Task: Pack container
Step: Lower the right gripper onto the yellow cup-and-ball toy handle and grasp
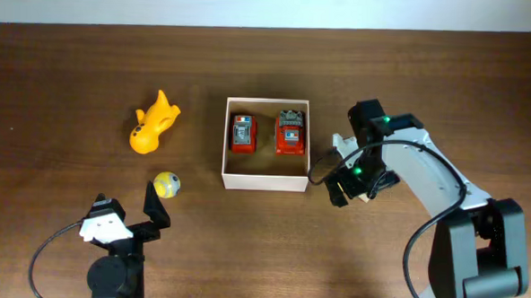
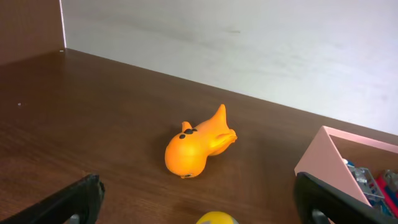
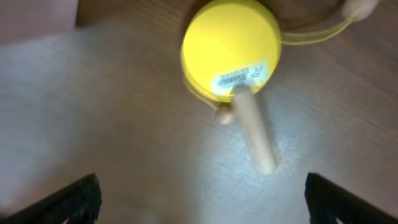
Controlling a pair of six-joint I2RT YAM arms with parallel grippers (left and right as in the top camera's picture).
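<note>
The container (image 1: 264,181) stands mid-table with two red toy cars (image 1: 243,134) (image 1: 290,133) inside. Its corner shows in the left wrist view (image 2: 323,158). An orange fish-like toy (image 1: 153,123) (image 2: 198,144) lies to its left, and a yellow ball (image 1: 166,184) (image 2: 216,218) lies nearer the front. My left gripper (image 1: 130,210) (image 2: 199,202) is open and empty, just in front of the ball. My right gripper (image 1: 329,174) (image 3: 202,205) is open and empty, right of the container. It hovers over a yellow round toy with a wooden stick (image 3: 230,53), which my arm hides in the overhead view.
The wooden table (image 1: 71,69) ends at a pale wall at the back (image 2: 249,37). A black cable (image 1: 45,252) loops beside the left arm's base. A pale edge (image 3: 37,15) shows at the top left of the right wrist view.
</note>
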